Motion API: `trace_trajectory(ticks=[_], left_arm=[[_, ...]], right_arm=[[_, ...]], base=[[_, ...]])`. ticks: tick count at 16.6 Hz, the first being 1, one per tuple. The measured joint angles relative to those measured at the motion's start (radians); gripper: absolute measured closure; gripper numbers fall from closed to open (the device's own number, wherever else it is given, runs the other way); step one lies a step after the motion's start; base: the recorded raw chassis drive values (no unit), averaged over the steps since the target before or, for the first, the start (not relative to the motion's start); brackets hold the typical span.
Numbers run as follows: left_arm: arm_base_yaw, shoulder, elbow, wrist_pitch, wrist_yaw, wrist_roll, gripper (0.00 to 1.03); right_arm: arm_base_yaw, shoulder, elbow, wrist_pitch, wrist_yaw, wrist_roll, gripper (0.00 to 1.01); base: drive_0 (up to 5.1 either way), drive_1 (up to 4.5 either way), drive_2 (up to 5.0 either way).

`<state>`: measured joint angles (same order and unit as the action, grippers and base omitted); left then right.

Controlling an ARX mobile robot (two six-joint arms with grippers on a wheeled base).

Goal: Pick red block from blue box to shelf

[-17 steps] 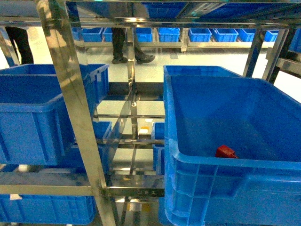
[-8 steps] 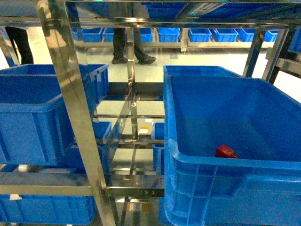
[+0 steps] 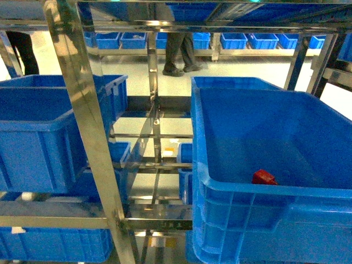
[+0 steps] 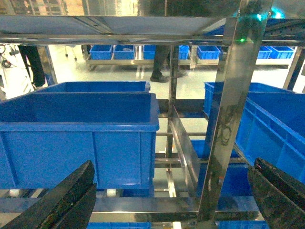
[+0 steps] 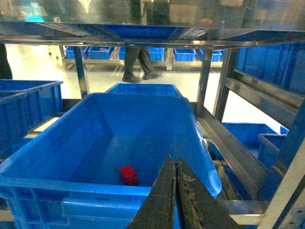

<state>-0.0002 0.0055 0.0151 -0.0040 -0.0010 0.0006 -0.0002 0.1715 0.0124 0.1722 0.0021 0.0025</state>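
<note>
The red block (image 3: 264, 177) lies on the floor of a dark blue ribbed crate (image 3: 247, 193) standing on a tier of the steel shelf (image 3: 82, 115). In the right wrist view the red block (image 5: 128, 174) sits just behind the crate's (image 5: 47, 183) front wall, left of my right gripper (image 5: 174, 161), which is shut with nothing in it and held outside the crate's near rim. My left gripper (image 4: 174, 163) is open and empty, facing a shelf (image 4: 233, 95) upright. Neither gripper shows in the head view.
A second dark blue crate (image 3: 38, 126) sits on the same tier to the left, with more crates (image 3: 55, 245) below. Shelf uprights and crossbars (image 5: 205, 81) frame the crates. A person's legs (image 3: 179, 55) and a row of crates (image 3: 264, 39) are in the aisle behind.
The person in the background has walked to the right. The red block, crates and the view itself have not moved.
</note>
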Motion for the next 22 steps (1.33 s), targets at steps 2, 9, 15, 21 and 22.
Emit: trace_trajectory(ticks=[2, 9, 15, 21, 22], left_arm=[[0.0, 0.0, 0.0, 0.0, 0.0, 0.0, 0.05], [0.0, 0.0, 0.0, 0.0, 0.0, 0.0, 0.05], [0.0, 0.0, 0.0, 0.0, 0.0, 0.0, 0.05], [0.0, 0.0, 0.0, 0.0, 0.0, 0.0, 0.05], [0.0, 0.0, 0.0, 0.0, 0.0, 0.0, 0.05]], right_arm=[[0.0, -0.165, 0.001, -0.169, -0.002, 0.0, 0.99], [0.0, -0.167, 0.001, -0.177, -0.002, 0.0, 0.82], [0.0, -0.167, 0.001, -0.177, -0.002, 0.0, 0.26], [0.0, -0.167, 0.001, -0.177, -0.002, 0.0, 0.03], [0.0, -0.167, 0.001, -0.177, -0.002, 0.0, 0.03]], base=[[0.0, 0.0, 0.0], [0.0, 0.0, 0.0], [0.0, 0.0, 0.0], [0.0, 0.0, 0.0], [0.0, 0.0, 0.0]])
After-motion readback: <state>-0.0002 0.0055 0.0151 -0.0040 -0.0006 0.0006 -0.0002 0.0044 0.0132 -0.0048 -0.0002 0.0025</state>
